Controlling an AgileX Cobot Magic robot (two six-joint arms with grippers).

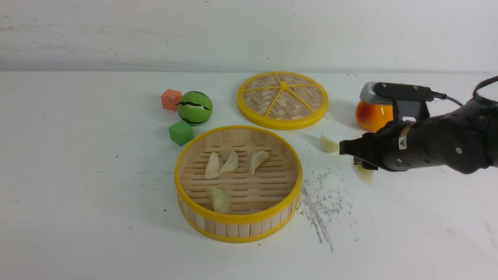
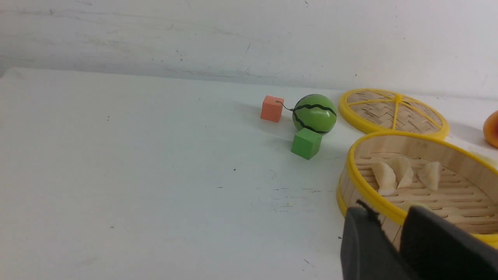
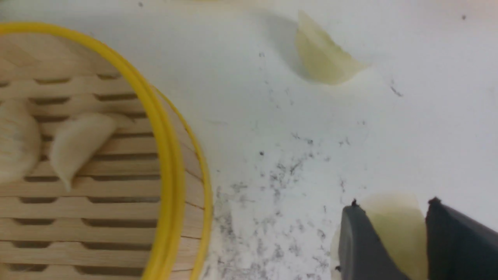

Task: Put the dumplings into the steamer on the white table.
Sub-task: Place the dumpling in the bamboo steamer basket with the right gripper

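The steamer point(image 1: 238, 218) stands mid-way across the white table point(image 1: 97, 194) and holds several dumplings point(image 1: 213, 165). Another dumpling point(image 1: 328, 144) lies loose on the table to its right. Further right and nearer, my right gripper point(image 1: 360, 165) is raised above the table, shut on a pale yellow-green dumpling point(image 3: 393, 233) that fills the gap between its fingers point(image 3: 362, 241); the front view shows that dumpling point(image 1: 365, 174) poking out under the fingers. My left gripper point(image 2: 389, 212) is held well above the table, away from the steamer, its jaws a little apart with nothing between them. The left arm is outside the front view.
The flat woven lid point(image 1: 283, 99) lies behind the steamer. An orange pear point(image 1: 371, 116) sits behind the right arm. A watermelon ball point(image 1: 195, 108), an orange cube point(image 1: 171, 99) and a green cube point(image 1: 181, 133) stand at the steamer's back left. Dark scratches point(image 1: 323, 202) mark the table.
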